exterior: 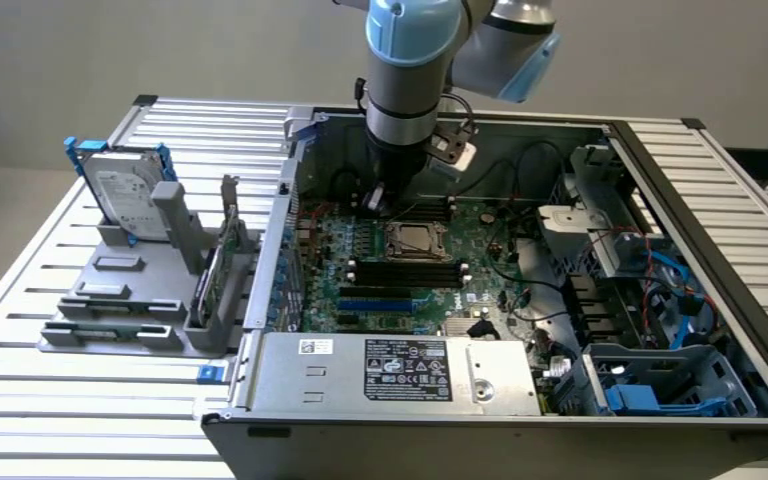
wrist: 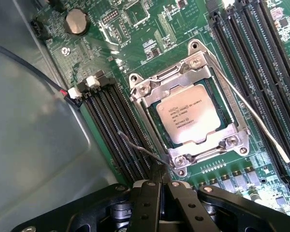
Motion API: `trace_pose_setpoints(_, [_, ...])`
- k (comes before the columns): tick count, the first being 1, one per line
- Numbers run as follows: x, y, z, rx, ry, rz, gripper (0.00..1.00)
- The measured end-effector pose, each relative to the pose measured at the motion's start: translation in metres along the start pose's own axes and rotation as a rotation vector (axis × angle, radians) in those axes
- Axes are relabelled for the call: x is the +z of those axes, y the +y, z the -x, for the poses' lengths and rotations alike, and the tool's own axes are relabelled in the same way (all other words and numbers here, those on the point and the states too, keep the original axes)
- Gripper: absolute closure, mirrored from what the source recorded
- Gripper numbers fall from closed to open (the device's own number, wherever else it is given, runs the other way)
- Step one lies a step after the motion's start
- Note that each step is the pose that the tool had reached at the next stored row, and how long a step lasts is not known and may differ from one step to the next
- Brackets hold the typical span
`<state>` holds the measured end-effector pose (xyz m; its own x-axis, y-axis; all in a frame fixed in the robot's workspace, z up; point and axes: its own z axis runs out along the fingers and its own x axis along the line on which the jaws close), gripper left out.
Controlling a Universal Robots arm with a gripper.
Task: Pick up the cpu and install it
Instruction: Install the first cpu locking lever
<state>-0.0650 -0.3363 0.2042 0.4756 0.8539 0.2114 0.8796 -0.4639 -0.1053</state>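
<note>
The cpu (wrist: 193, 116), a small silver square with printed text, lies flat in its socket on the green motherboard (wrist: 150, 34), under the metal load frame (wrist: 183, 70). A thin wire lever (wrist: 251, 116) runs along one side of the socket, and a second one (wrist: 137, 145) ends close to my fingertips. My gripper (wrist: 159, 186) is shut, its black fingers pressed together with nothing between them, just beside the socket's corner. In the exterior view the gripper (exterior: 381, 198) hangs inside the open computer case, just behind the socket (exterior: 415, 238).
Black memory slots (wrist: 113, 125) flank the socket. The case wall (exterior: 291, 190) is close on the exterior view's left. Outside it, a grey holder (exterior: 117, 300) carries a hard drive (exterior: 128, 190) and green memory sticks (exterior: 231, 250). The power supply (exterior: 398, 368) lies at the front.
</note>
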Motion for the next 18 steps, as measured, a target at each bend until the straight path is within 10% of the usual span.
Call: trace_pose_setpoints(18, [0.007,0.0022,-0.0012,0.051,0.0039,0.0167,0.89])
